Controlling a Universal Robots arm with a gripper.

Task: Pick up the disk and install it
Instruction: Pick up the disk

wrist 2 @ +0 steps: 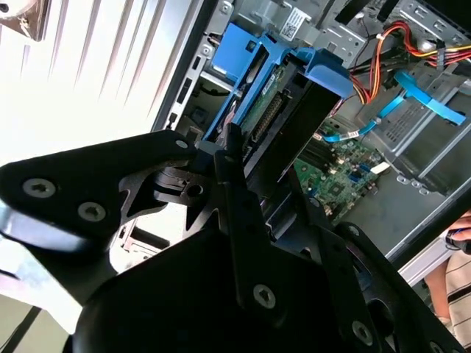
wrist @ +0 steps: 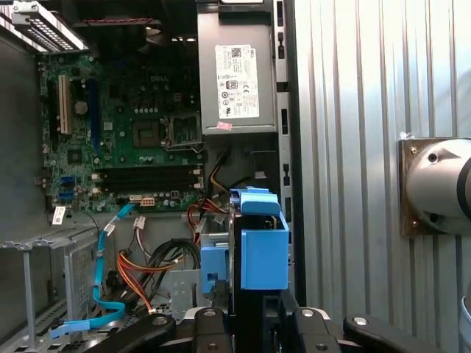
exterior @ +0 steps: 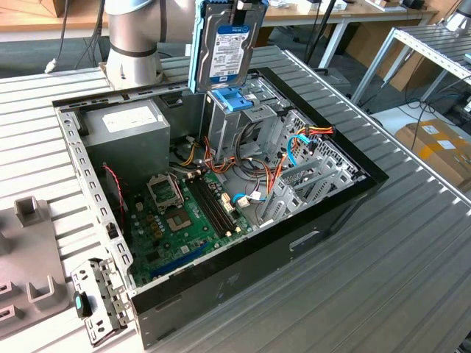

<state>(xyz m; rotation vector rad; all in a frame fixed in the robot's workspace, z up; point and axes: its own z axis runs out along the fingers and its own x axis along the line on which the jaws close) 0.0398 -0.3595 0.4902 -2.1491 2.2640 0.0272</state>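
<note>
The disk (exterior: 224,45) hangs upright in the air, a dark drive with a white label between bright blue rails. My gripper (exterior: 243,7) is shut on its upper end. Its lower edge is just above the blue clip (exterior: 234,99) on the tall grey bay (exterior: 219,126) at the back of the open computer case (exterior: 346,198). In the second wrist view the disk (wrist 2: 283,103) runs edge-on away from my gripper (wrist 2: 257,158), its blue tab outermost. In the first wrist view the disk's blue end (wrist: 263,250) sits over the case's drive corner, with black fingers (wrist: 213,323) beside it.
The case lies open on a slatted metal table (exterior: 412,257), showing a green motherboard (exterior: 184,220), a grey power supply (exterior: 125,121), orange and blue cables (exterior: 294,147) and metal drive cages (exterior: 309,176). The arm's base (exterior: 132,37) stands behind the case. A grey fixture (exterior: 29,257) lies on the exterior view's left.
</note>
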